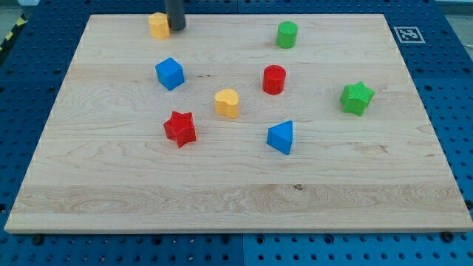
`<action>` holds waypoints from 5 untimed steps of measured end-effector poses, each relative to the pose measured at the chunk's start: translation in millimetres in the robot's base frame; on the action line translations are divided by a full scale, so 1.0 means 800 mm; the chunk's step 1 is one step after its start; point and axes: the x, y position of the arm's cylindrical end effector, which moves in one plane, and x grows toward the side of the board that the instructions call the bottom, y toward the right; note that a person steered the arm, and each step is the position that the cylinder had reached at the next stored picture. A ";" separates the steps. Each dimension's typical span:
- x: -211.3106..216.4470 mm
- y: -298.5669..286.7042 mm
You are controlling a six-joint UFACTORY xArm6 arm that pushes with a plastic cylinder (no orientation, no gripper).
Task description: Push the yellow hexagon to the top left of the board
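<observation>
Jawless, my tip (176, 29) is a bare rod, so nothing gets grasped; it touches the yellow hexagon's (158, 24) right side near the board's (236, 199) top edge. Pushing steadily leftward, centred, should prevent it slipping aside.

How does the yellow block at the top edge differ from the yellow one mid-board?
The yellow hexagon sits at the board's top edge, with my tip against its right side; the yellow heart lies mid-board, with nothing touching it. The hexagon is flat-sided, the heart lobed. Both are yellow and similar in size.
</observation>
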 end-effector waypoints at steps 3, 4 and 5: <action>0.000 -0.019; 0.000 -0.021; 0.000 -0.029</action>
